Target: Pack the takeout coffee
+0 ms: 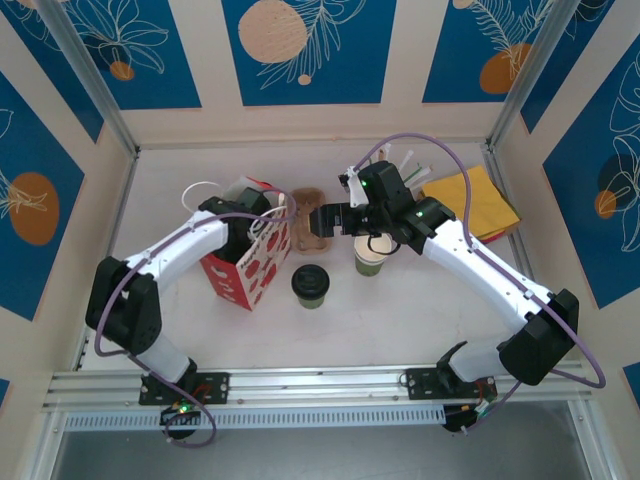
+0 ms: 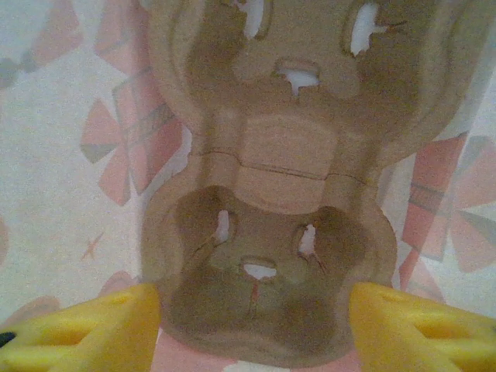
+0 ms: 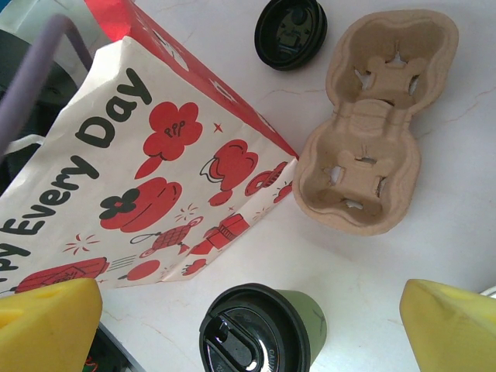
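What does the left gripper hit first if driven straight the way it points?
Most likely the pulp cup carrier in the paper bag: the open left gripper faces it, with the bag's printed paper showing just behind. Depth unclear.

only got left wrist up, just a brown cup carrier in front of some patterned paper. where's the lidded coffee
Observer: The takeout coffee stands upright on the table, outside the paper bag and just right of it.
Operator: right claw on it yet
Observer: No. The right claw is open. In its wrist view the cup sits between the fingers, and neither touches it.
Operator: any other cup i could mix it up with
Observer: Yes. A lidless green cup stands on the table to the right of the lidded one.
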Action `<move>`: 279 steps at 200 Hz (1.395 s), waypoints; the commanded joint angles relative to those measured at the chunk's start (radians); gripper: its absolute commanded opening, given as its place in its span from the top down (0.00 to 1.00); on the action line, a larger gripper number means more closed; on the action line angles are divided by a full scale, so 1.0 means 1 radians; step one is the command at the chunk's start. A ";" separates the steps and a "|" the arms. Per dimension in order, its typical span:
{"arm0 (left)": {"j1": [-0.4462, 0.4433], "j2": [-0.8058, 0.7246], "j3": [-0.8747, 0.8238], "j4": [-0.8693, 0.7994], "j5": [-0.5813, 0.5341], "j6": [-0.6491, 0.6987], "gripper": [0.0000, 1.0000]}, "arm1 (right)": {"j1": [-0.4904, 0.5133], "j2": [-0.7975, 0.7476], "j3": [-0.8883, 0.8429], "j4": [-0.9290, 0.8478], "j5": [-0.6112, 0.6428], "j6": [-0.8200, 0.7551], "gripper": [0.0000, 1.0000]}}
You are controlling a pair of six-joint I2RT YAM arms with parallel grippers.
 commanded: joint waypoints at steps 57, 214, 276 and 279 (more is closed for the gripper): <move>-0.003 -0.086 0.092 -0.087 -0.023 -0.043 0.35 | 0.004 -0.020 -0.002 -0.005 -0.001 0.006 0.01; -0.002 -0.195 0.223 -0.169 -0.047 -0.081 0.34 | 0.009 -0.010 0.030 -0.015 -0.013 -0.005 0.01; -0.003 -0.244 0.280 -0.188 -0.050 -0.084 0.31 | 0.018 0.003 0.052 -0.024 -0.008 -0.010 0.01; -0.003 -0.248 0.282 -0.189 -0.048 -0.084 0.31 | 0.018 0.002 0.052 -0.024 -0.007 -0.010 0.01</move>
